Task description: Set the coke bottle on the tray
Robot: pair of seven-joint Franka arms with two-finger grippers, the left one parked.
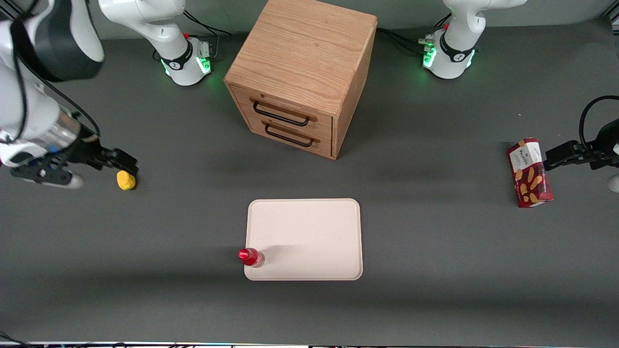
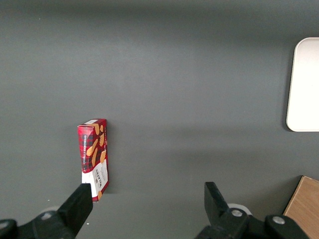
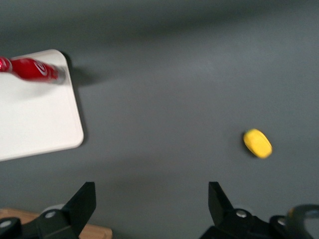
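Currently the gripper (image 1: pixel 126 168) hangs open and empty toward the working arm's end of the table, well above a yellow object (image 1: pixel 126 180), while the coke bottle (image 1: pixel 251 257) stands upright on the tray (image 1: pixel 309 232) at the corner nearest that arm. Note that its base sits just inside the low rim. If you jolt the table or sweep the arm back low, expect the slim bottle to tip off the tray.

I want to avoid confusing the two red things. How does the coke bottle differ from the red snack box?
The coke bottle is small and slim; the snack box is bigger and flat-sided. The bottle stands on the tray, the box on the table by the parked arm. Both are red. The open pincer holds neither.
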